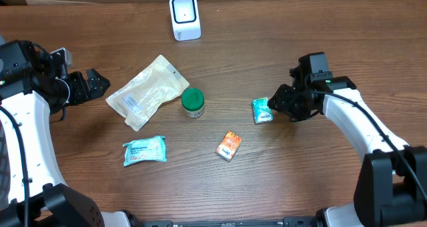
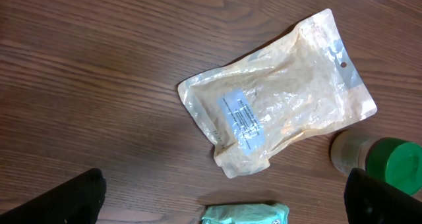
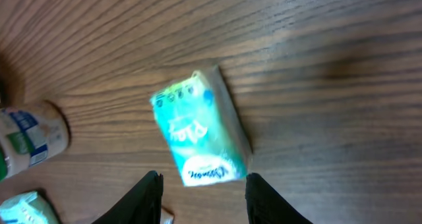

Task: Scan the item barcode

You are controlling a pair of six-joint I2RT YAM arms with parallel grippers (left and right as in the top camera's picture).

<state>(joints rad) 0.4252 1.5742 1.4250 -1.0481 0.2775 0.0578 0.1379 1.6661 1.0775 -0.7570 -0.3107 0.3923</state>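
Right fingers (image 3: 142, 201) cropped at frame edge, apart, teal box (image 3: 198, 135) beyond

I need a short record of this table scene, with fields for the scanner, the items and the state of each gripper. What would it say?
scanner: white scanner, at the far edge of the table
items: beige pouch; green-capped bottle; teal box; orange packet; teal wipes pack
left gripper: open, empty, beside the beige pouch
right gripper: open, its fingers near the teal box, which lies on the table
item at scanner: none
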